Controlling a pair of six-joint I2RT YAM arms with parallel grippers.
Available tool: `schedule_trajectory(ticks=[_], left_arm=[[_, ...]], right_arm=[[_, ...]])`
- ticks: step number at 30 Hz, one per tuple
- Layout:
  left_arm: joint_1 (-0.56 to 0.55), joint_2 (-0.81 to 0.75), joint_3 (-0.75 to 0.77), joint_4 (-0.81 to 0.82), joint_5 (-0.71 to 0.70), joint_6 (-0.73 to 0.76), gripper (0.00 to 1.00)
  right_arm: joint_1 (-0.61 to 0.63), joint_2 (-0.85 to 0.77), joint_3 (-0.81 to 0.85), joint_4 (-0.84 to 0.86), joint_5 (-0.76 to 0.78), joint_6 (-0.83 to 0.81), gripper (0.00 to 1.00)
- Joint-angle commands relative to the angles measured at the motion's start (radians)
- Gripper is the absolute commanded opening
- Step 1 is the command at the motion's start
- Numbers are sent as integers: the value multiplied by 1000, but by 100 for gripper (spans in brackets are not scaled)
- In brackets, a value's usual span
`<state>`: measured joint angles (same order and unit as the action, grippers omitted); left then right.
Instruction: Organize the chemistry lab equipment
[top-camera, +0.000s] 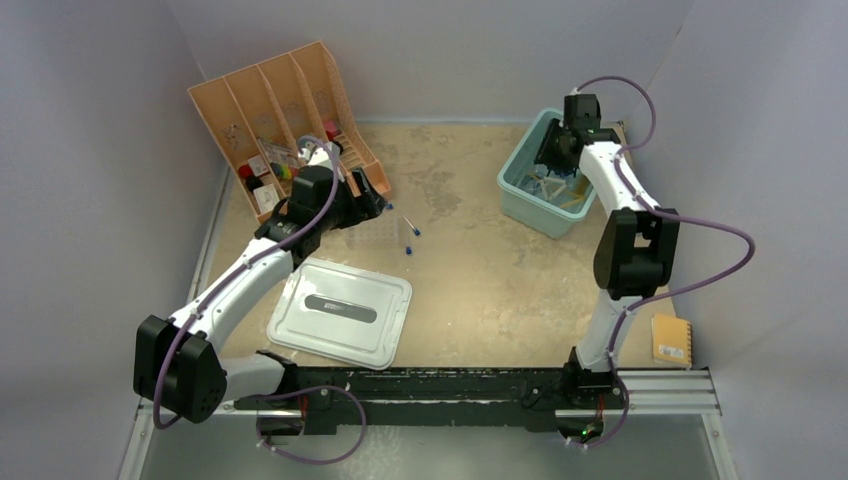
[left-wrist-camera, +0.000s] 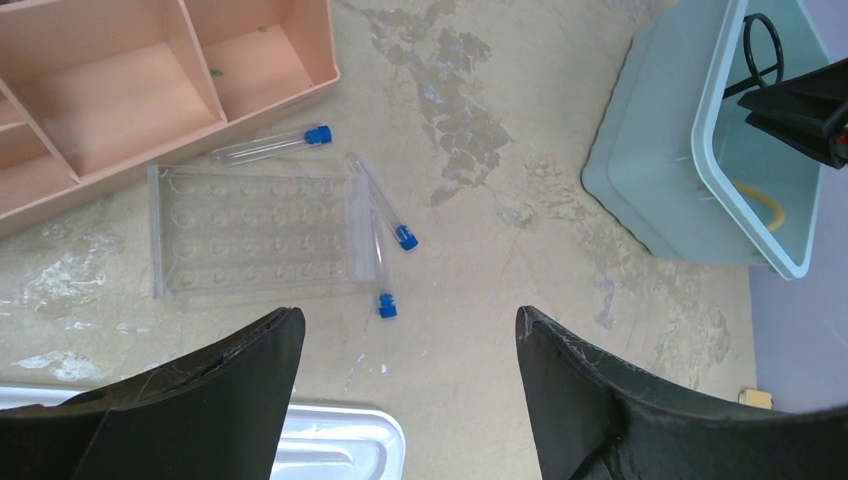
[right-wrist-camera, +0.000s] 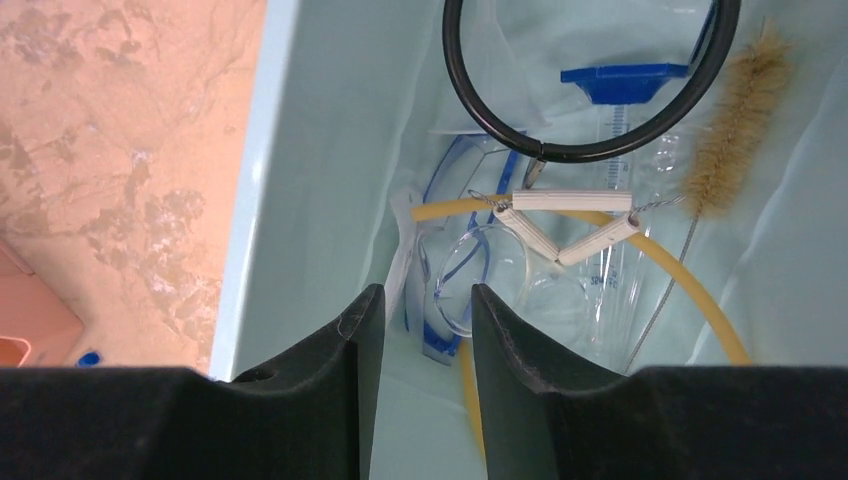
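Note:
A clear tube rack (left-wrist-camera: 255, 232) lies flat on the table by the peach organizer, and it also shows in the top view (top-camera: 372, 232). Three blue-capped thin tubes (left-wrist-camera: 383, 203) lie loose around its right end. My left gripper (left-wrist-camera: 408, 318) hangs open and empty just short of them (top-camera: 370, 205). My right gripper (right-wrist-camera: 420, 292) is over the teal bin (right-wrist-camera: 320, 150), jaws slightly apart and holding nothing (top-camera: 553, 150). In the bin lie a black wire ring (right-wrist-camera: 590, 90), an amber hose (right-wrist-camera: 690, 290), a wire triangle (right-wrist-camera: 565, 225), a blue tool (right-wrist-camera: 617, 80), clear goggles (right-wrist-camera: 470, 270) and a brush (right-wrist-camera: 735, 120).
The peach slotted organizer (top-camera: 270, 110) stands at the back left, tilted against the wall. A pale grey-white lid (top-camera: 340, 310) lies near the left arm. The teal bin (top-camera: 520, 195) sits at the back right. A tan notebook (top-camera: 670, 340) lies at the right edge.

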<state>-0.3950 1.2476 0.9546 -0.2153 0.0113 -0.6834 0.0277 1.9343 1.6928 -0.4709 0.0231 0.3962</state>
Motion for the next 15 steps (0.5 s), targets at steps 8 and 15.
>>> schedule_trajectory(ticks=[8, 15], left_arm=[[1, -26, 25, -10, -125, -16, 75], [27, -33, 2, -51, -203, -65, 68]], right_arm=[[61, -228, 15, -22, -32, -90, 41], [245, -287, -19, -34, -48, -142, 43]])
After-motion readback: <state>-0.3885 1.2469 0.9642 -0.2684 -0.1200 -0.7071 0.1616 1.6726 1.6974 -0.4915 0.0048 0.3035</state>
